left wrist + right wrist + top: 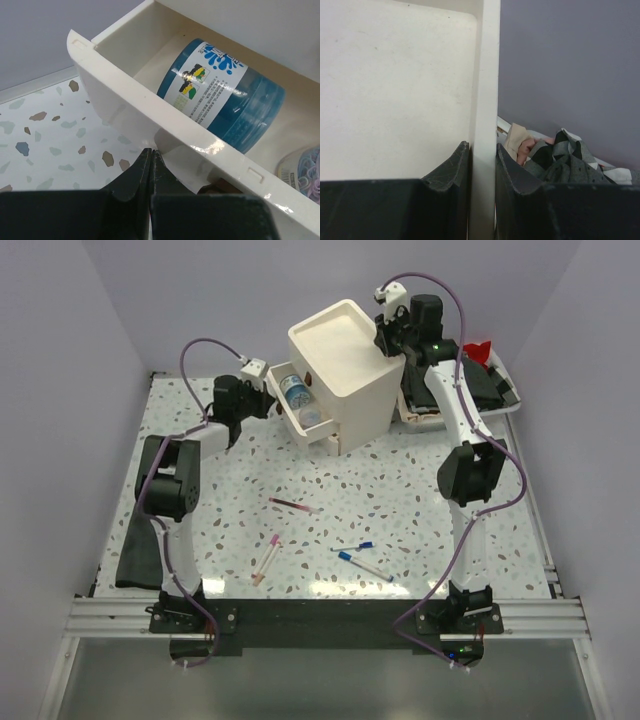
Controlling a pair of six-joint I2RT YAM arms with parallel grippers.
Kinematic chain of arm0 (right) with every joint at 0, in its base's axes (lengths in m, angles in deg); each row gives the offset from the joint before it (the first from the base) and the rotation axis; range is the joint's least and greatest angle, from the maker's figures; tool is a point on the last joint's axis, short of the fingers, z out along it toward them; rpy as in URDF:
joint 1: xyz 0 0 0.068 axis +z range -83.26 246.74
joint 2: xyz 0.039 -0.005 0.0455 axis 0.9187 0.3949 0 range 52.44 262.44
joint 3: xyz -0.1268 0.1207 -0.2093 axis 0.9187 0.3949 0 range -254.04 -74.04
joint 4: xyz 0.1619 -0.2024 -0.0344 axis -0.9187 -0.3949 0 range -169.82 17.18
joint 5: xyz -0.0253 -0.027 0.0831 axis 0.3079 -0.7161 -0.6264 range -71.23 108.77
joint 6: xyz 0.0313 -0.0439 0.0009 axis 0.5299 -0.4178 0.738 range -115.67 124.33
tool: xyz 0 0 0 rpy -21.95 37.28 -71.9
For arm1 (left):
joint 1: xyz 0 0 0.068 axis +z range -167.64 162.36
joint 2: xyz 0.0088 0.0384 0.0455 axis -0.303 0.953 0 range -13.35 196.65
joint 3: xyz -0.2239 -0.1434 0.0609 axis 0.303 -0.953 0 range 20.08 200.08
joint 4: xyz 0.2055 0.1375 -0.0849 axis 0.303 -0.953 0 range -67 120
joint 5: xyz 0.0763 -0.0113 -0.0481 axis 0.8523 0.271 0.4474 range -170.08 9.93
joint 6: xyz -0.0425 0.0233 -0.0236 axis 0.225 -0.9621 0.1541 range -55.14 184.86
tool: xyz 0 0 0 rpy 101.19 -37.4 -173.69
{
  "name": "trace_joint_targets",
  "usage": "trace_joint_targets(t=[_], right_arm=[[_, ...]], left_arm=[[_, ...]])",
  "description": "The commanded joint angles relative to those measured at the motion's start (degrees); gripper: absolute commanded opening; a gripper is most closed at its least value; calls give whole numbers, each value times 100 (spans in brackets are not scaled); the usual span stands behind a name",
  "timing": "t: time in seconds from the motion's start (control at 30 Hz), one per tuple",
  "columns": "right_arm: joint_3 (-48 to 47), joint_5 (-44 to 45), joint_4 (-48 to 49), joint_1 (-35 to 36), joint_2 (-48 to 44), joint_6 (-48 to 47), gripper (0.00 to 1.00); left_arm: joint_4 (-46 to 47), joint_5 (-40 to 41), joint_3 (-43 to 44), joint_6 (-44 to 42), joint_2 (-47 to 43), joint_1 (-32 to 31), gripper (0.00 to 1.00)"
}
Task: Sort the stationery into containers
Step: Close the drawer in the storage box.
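Cabinet (345, 365) steadied by right pincer (482, 147) clamping its top rim (489, 75). Open drawer (150, 100) sits just above closed, empty left pincer (151, 156), blue jar (225, 100) inside. Pens (293, 505) lie on counter (420, 505) well short of both; firm bracing should prevent sliding.

Your top camera looks down from above and behind the arm bases, over the whole table (420, 510). Your left wrist camera sits close behind the left gripper (151, 162), facing the open drawer (150, 102) just ahead. Your right wrist camera looks past the right gripper (482, 160), tight against the cabinet (395, 90). All three views share that cabinet.
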Motion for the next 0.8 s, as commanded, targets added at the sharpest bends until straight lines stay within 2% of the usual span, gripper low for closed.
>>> trace_joint_targets(t=[0.0, 0.3, 0.53, 0.77], right_arm=[[389, -708, -1190, 561, 373, -439, 0], [381, -699, -1190, 623, 417, -395, 0], [328, -690, -1173, 763, 461, -386, 0], [328, -699, -1173, 790, 461, -386, 0]], left_arm=[[544, -676, 431, 393, 18, -695, 0], [376, -957, -306, 736, -517, -950, 0], [315, -993, -509, 939, -764, -1047, 0], [227, -1081, -105, 1061, -694, -1196, 0]])
